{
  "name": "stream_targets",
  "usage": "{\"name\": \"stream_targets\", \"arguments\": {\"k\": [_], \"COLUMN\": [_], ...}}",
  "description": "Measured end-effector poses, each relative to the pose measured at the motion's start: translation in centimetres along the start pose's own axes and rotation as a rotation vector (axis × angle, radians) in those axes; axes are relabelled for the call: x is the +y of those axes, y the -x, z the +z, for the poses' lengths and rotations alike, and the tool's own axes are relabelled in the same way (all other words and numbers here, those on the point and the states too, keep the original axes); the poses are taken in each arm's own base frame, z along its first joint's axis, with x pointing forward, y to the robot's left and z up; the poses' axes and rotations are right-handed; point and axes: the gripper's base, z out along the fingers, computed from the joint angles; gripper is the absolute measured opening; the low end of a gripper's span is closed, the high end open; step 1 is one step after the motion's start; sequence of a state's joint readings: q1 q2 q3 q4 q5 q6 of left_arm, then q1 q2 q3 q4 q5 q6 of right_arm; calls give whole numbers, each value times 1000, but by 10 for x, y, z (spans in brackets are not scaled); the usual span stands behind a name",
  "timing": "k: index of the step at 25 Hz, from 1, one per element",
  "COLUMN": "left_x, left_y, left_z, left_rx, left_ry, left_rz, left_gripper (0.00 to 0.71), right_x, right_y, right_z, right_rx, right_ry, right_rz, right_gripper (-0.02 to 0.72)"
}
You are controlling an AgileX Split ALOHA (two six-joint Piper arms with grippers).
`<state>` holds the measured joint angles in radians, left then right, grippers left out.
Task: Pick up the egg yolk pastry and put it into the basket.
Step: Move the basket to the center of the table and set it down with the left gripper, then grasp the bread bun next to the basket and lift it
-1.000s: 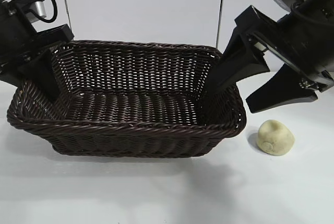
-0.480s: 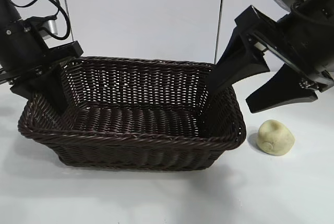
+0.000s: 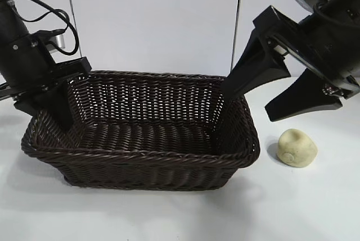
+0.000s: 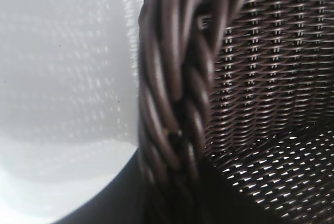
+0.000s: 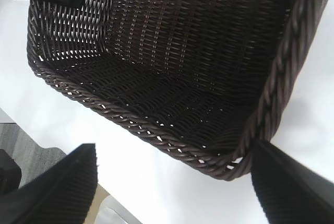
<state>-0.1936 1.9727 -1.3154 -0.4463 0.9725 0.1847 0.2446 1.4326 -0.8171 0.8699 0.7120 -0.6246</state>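
Exterior view: right tool (image 3: 279, 96), fingers spread wide, hangs at 11 o'clock above the egg yolk pastry (image 3: 297, 147) on the desk (image 3: 315, 207), just beside the basket (image 3: 140, 159). Left tool (image 3: 53, 103) clamps the basket's rim. Pastry looks soft, crumbly; pinch its sides gently.

No text, label, brand, number or sign can be read in any view; none shows on the basket (image 3: 140, 162), on the egg yolk pastry (image 3: 297, 148), or on either arm's housing.
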Motion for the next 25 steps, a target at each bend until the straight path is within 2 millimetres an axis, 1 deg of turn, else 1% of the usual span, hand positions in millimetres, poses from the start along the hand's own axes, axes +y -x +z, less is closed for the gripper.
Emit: {"name": "stream_targets", "arguments": {"k": [1,3,5,6,7,10,14,16,18,21,25], "left_x": [0,-1,-2,-3,-4,-9,-20,-23,-22,-9,19], "left_y": [0,0,0,1,1,1,0,0,1,2,3], "left_z": [0,-1,-5,-8,-12,-29,-60,-76,-87,-93,-102], "left_rx": [0,-6,-17,-20,-26,-34,-85,-127,-153,-159,-167], "left_ry": [-2,-8,-5,0,6,18,28,60,118,230,350], "left_rz": [-2,-5,2,10,21,58,103,133,137,109,47], "left_gripper": [238,407,538,580,606,637,647,647,648,648,649], "right_x": [0,0,0,0,0,0,0,0,0,0,0], "right_y": [0,0,0,0,0,0,0,0,0,0,0], "right_z": [0,0,0,0,0,0,0,0,0,0,0], "right_rx": [0,0,0,0,0,0,0,0,0,0,0], "right_ry": [0,0,0,0,0,0,0,0,0,0,0], "right_rz": [0,0,0,0,0,2,2,2,3,3,3], "right_gripper": [581,581,581,581,581,581,581,581,581,581,581]}}
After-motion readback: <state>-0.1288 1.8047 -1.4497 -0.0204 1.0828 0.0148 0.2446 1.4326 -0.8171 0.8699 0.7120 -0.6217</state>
